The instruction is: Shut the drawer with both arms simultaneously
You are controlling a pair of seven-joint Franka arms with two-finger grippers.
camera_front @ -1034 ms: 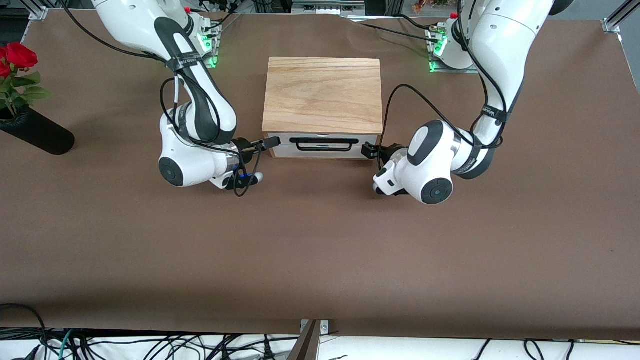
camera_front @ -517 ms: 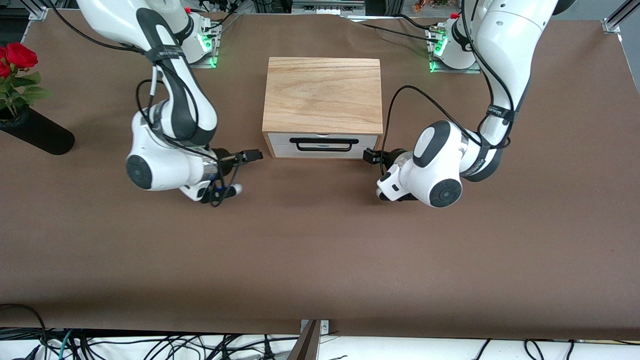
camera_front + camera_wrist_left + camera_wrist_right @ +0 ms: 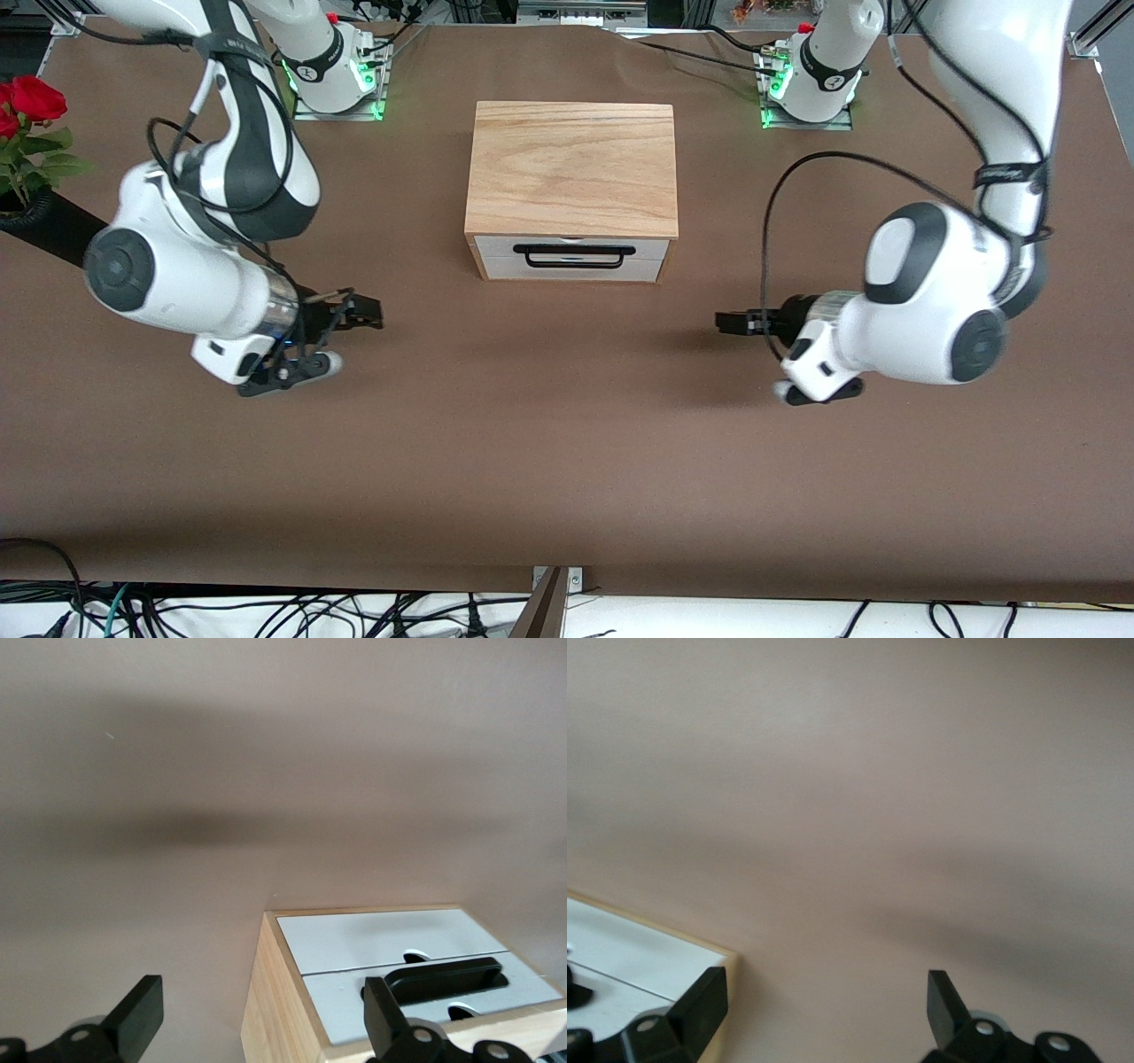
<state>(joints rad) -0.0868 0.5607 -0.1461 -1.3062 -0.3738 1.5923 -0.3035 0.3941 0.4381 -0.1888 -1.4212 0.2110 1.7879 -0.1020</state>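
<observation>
**Both grippers clear, drawer looks shut**

Left gripper (image 3: 728, 321) hangs over bare table toward the left arm's end, fingers spread wide and holding nothing. Right gripper (image 3: 365, 312) does the same toward the right arm's end, fingers parted, nothing between them. Between the 2, the drawer (image 3: 571, 259) sits flush in the face of the oak box (image 3: 571, 168), white panel level with the wood, black handle (image 3: 576, 256) untouched. By the look of it, the closing is done.

What could go wrong? A swing inward by either arm could clip a box corner and shove it, since nothing appears to pin the box down. The right arm's elbow also sits close to the black vase (image 3: 55, 232) with red roses (image 3: 31, 102); drifting that way would topple it.

Room to move is generous: wide brown table (image 3: 567, 461) lies bare on the camera side of the box.
</observation>
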